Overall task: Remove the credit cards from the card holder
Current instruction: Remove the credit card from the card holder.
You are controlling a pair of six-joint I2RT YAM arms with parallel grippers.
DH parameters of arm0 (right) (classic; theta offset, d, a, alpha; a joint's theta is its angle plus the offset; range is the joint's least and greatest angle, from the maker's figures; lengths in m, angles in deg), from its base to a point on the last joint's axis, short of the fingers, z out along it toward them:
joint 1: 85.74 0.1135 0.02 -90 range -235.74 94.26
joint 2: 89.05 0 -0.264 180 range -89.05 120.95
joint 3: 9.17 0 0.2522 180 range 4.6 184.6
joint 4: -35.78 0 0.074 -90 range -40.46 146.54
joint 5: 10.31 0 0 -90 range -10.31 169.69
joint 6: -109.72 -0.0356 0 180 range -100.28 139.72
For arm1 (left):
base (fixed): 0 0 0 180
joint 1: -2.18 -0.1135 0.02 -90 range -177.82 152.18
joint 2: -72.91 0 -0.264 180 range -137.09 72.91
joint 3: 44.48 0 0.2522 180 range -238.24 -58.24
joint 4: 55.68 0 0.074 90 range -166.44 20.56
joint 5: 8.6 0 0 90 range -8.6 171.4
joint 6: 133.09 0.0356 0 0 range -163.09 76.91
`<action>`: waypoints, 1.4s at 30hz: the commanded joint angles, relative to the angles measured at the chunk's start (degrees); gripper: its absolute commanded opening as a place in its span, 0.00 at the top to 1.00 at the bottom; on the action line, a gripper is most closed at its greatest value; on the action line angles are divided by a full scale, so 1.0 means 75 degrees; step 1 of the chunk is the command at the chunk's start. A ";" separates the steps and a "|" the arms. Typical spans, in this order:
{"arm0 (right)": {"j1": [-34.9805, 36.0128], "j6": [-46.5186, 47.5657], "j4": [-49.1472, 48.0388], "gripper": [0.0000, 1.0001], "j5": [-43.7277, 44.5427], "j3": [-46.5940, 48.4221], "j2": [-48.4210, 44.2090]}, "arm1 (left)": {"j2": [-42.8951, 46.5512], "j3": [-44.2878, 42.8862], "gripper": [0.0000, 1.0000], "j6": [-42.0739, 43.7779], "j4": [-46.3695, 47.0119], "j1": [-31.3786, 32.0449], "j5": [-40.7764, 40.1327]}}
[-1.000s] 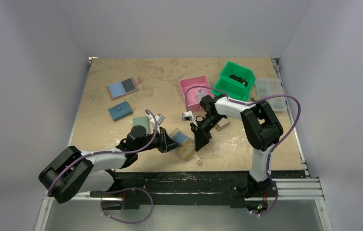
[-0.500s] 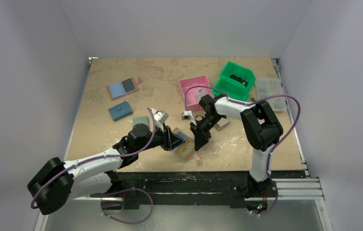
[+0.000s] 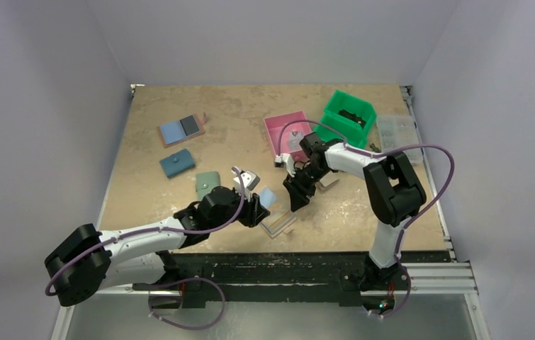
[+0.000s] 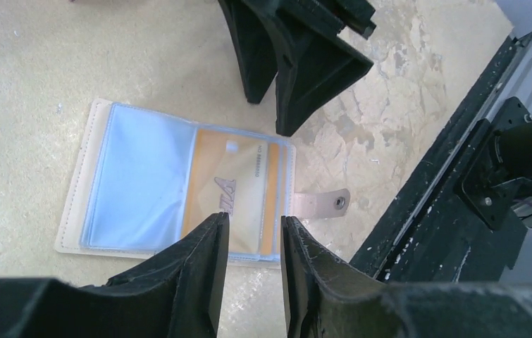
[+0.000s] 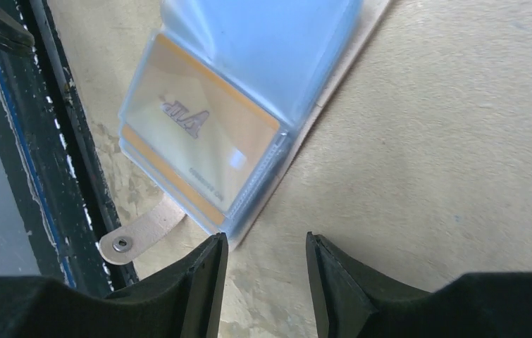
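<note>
Gold credit card point(image 4: 231, 197) in card holder point(image 4: 78, 204) sleeve, print blurry; L hand point(image 4: 252, 222) & R hand point(image 5: 264, 243) parted, empty.

Beige table point(image 3: 236, 106), card holder point(image 4: 136, 183) lying open (gold card point(image 4: 231, 201) inside), pink bin point(image 3: 270, 131), green bin point(image 3: 336, 132), clear box point(image 3: 397, 129)

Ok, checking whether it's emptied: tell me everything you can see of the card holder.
The card holder is a beige bifold, open flat on the table near its front edge. Clear sleeves cover the inside: one panel pale blue, the other with a gold-yellow card in it. A snap tab juts from that side. The left gripper and right gripper hover open above, neither gripping it.
</note>
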 commanded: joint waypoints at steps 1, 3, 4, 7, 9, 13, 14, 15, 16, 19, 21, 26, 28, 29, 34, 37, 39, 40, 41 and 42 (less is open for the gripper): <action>-0.0130 -0.0026 -0.0323 0.48 0.0182 -0.0112 -0.0602 | -0.0014 -0.0298 0.64 0.0610 0.0253 0.0085 -0.0301; -0.0191 0.0147 -0.0273 0.48 0.0107 -0.0121 -0.0763 | -0.0086 -0.0279 0.60 0.0856 0.0382 0.0101 -0.0302; -0.0221 0.0280 -0.0219 0.48 0.0007 -0.0127 -0.0871 | -0.0181 -0.0286 0.58 0.1017 0.0461 0.0114 -0.0302; -0.0313 0.0562 -0.0171 0.48 -0.0220 -0.0198 -0.1399 | -0.0658 -0.0558 0.53 0.1435 0.0365 0.0222 -0.0302; -0.0392 0.0589 -0.0255 0.48 -0.0272 -0.0284 -0.1663 | -0.1079 -0.0889 0.50 0.1648 0.0056 0.0478 -0.0636; -0.0606 0.0629 -0.0275 0.48 -0.0384 -0.0349 -0.1904 | -0.1727 -0.1469 0.47 0.1996 -0.0516 0.0957 -0.1482; -0.0663 0.0647 -0.0246 0.48 -0.0402 -0.0346 -0.1910 | -0.1830 -0.1543 0.47 0.2019 -0.0608 0.1023 -0.1659; -0.0702 0.0661 -0.0228 0.48 -0.0426 -0.0346 -0.1907 | -0.1925 -0.1606 0.47 0.2056 -0.0668 0.1068 -0.1765; -0.0741 0.0671 -0.0218 0.48 -0.0450 -0.0344 -0.1927 | -0.2043 -0.1667 0.47 0.2091 -0.0721 0.1115 -0.1829; -0.0764 0.0695 -0.0189 0.48 -0.0489 -0.0338 -0.1921 | -0.2299 -0.1826 0.46 0.2169 -0.0869 0.1216 -0.1995; -0.0773 0.0696 -0.0177 0.48 -0.0493 -0.0332 -0.1922 | -0.2456 -0.1913 0.45 0.2224 -0.0900 0.1255 -0.2029; -0.0791 0.0708 -0.0165 0.48 -0.0496 -0.0355 -0.1927 | -0.2853 -0.2072 0.35 0.2277 -0.0944 0.1280 -0.2043; -0.0804 0.0708 -0.0159 0.48 -0.0501 -0.0356 -0.1919 | -0.3029 -0.2100 0.35 0.2286 -0.0969 0.1280 -0.2022; -0.0808 0.0708 -0.0154 0.48 -0.0510 -0.0356 -0.1928 | -0.3110 -0.2114 0.35 0.2275 -0.0964 0.1275 -0.2009; -0.0811 0.0720 -0.0141 0.48 -0.0542 -0.0356 -0.1905 | -0.3324 -0.2176 0.35 0.2122 -0.1158 0.1274 -0.2429; -0.0818 0.0747 -0.0112 0.48 -0.0556 -0.0356 -0.1906 | -0.3260 -0.2198 0.37 0.2006 -0.1293 0.1269 -0.2608; -0.0826 0.0749 -0.0098 0.48 -0.0572 -0.0356 -0.1906 | -0.3167 -0.2199 0.39 0.1904 -0.1335 0.1269 -0.2678; -0.0821 0.0754 -0.0089 0.48 -0.0575 -0.0347 -0.1896 | -0.3104 -0.2188 0.39 0.1836 -0.1335 0.1269 -0.2709; -0.0817 0.0764 -0.0084 0.48 -0.0577 -0.0344 -0.1898 | -0.3048 -0.2154 0.39 0.1813 -0.1310 0.1259 -0.2715; -0.0820 0.0766 -0.0076 0.48 -0.0573 -0.0344 -0.1895 | -0.2993 -0.2126 0.39 0.1781 -0.1276 0.1257 -0.2701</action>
